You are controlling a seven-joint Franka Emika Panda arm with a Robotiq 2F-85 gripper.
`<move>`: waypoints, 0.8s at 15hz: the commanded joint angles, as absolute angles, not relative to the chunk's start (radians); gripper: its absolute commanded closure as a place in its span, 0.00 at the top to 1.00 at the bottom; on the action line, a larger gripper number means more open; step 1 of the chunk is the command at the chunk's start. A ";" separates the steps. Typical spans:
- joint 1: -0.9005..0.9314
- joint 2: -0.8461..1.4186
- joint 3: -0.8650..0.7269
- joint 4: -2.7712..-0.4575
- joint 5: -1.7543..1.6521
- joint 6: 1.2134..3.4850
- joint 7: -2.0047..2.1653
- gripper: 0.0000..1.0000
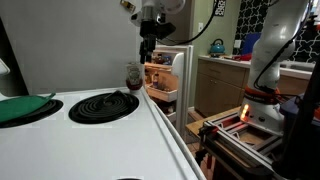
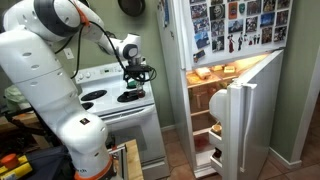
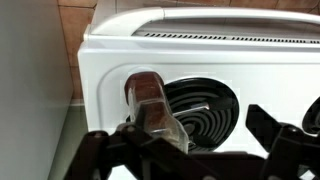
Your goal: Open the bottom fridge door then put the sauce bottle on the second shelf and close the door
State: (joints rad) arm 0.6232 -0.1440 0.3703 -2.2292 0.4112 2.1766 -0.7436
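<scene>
Wrist view gives me the sauce bottle standing on the white stove, with a coil burner at its 3 o'clock. I cannot read its reddish label. In both exterior views the arm reaches over the stove with the wrist pointing down. The gripper hangs just above the bottle, toward 1 o'clock, its jaws fully apart and holding nothing. The bottom fridge door stands open.

White arm stretched forward — claw pointing down, jaws wide apart
</scene>
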 commanded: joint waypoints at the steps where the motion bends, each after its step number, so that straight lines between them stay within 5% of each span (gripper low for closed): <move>1: 0.610 -0.144 0.382 -2.226 0.412 2.174 -0.744 1.00; 12: 0.606 -0.144 0.381 -2.224 0.412 2.174 -0.744 1.00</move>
State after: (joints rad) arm 0.6204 -0.1440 0.3677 -2.2261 0.4111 2.1766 -0.7436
